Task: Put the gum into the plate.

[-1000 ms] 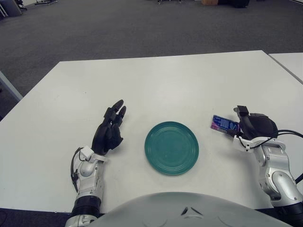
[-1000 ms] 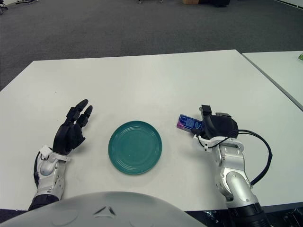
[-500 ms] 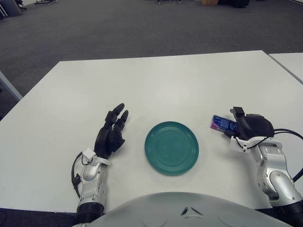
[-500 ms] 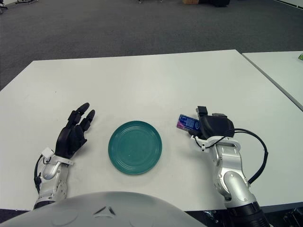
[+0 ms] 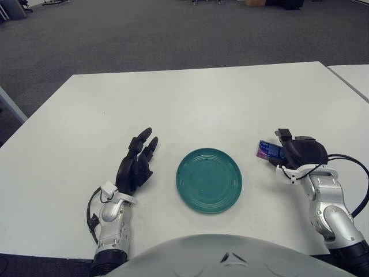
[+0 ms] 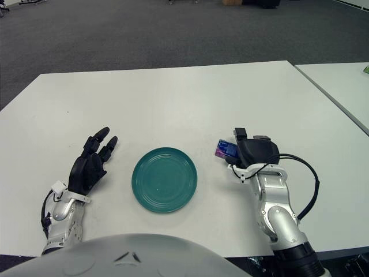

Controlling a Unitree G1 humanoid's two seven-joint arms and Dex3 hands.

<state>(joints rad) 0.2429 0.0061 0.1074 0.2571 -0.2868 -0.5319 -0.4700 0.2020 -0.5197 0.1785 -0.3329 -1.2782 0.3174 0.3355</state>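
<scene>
The gum [image 5: 267, 151] is a small blue and purple pack lying flat on the white table [image 5: 190, 98], just right of the green plate [image 5: 209, 180]. Nothing lies in the plate. My right hand [image 5: 300, 151] sits over the pack's right end and hides that part; only the left end shows. Whether the hand grips the pack does not show. My left hand [image 5: 137, 161] shows left of the plate, fingers stretched out and holding nothing.
A black cable [image 5: 353, 166] loops out from my right wrist. A second white table [image 5: 354, 75] stands close at the far right. Grey carpet lies beyond the table's far edge.
My right hand has slid left over the gum and now covers more of it; the pack itself has stayed in place. My left hand has drawn slightly back and right.
</scene>
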